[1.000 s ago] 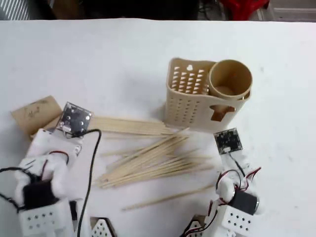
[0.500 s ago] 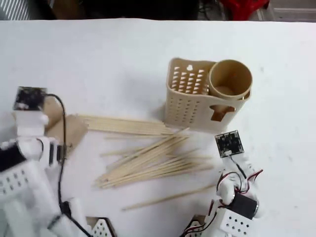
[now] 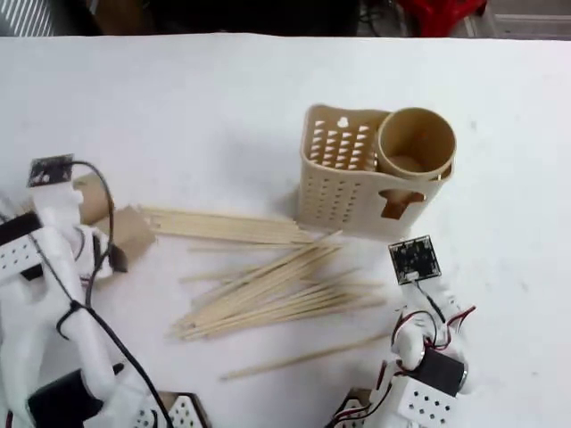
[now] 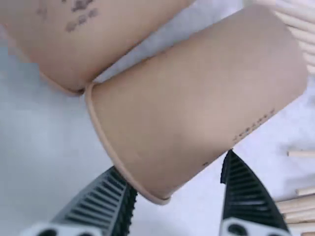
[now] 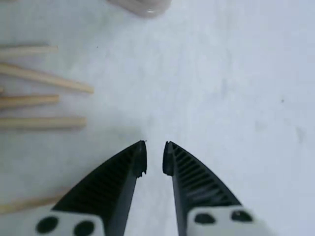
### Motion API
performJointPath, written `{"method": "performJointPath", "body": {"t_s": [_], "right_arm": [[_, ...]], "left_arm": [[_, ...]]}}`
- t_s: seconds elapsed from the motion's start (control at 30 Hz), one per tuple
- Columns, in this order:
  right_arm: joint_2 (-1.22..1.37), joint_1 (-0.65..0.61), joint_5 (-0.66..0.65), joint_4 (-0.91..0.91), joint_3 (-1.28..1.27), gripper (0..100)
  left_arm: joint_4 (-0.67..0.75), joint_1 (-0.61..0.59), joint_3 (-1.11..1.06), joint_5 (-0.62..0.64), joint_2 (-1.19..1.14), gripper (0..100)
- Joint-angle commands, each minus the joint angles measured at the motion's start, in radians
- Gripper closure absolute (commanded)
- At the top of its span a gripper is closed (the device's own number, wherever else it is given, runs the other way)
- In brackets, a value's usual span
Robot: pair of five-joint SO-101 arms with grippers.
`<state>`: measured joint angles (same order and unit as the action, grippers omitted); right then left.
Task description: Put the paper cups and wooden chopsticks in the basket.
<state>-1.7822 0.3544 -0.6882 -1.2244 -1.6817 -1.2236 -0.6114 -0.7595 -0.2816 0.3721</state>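
Left pincer (image 4: 177, 169) released, fingers spread wide either side of the rim end of the near cup (image 4: 197, 98). That cup lies on its side on the table (image 4: 29, 147). Can't tell whether the pads actually touch it.

A second cup (image 4: 88, 34), also lying down, touches the near cup's rim and is cut off at the frame edge. In the high view the near cup (image 3: 134, 234) sits just beside the left arm (image 3: 53, 267), and that arm partly covers the second cup (image 3: 85, 198).

Right pincer (image 5: 154, 158) almost clenched, only a thin slit between the tips, nothing in it, low over bare table. Chopstick ends (image 5: 39, 98) lie beside it. There's a pale object (image 5: 140, 6) at the frame edge that I can't identify.

Most of the chopsticks (image 3: 277, 290) are in a loose pile mid-table. A flatter bundle (image 3: 223, 226) runs from the near cup toward the basket (image 3: 343, 178), and a single stick (image 3: 303, 357) lies apart, nearer the arms. The basket is upright, with a third cup (image 3: 415, 143) standing in its right end.

The table is white and plain. Beyond its far edge the room is dark, with a red object (image 3: 442, 13) cut off by the frame.
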Motion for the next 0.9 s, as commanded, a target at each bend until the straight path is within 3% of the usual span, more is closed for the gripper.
{"method": "performJointPath", "body": {"t_s": [0.0, 0.27, 0.7, 0.87], "right_arm": [[-0.016, -0.005, -0.006, -0.005, -0.009, 93.2], [-0.016, -0.005, -0.006, -0.005, -0.009, 93.2], [-0.016, -0.004, -0.006, -0.005, -0.009, 93.2], [-0.016, -0.002, -0.006, -0.005, -0.009, 93.2]], "left_arm": [[0.098, 0.090, 0.049, 0.012, -0.002, 74], [0.143, 0.186, 0.150, 0.014, -0.010, 74], [0.434, 0.400, 0.147, 0.055, -0.013, 75], [0.433, 0.484, 0.143, 0.046, -0.015, 86]]}}
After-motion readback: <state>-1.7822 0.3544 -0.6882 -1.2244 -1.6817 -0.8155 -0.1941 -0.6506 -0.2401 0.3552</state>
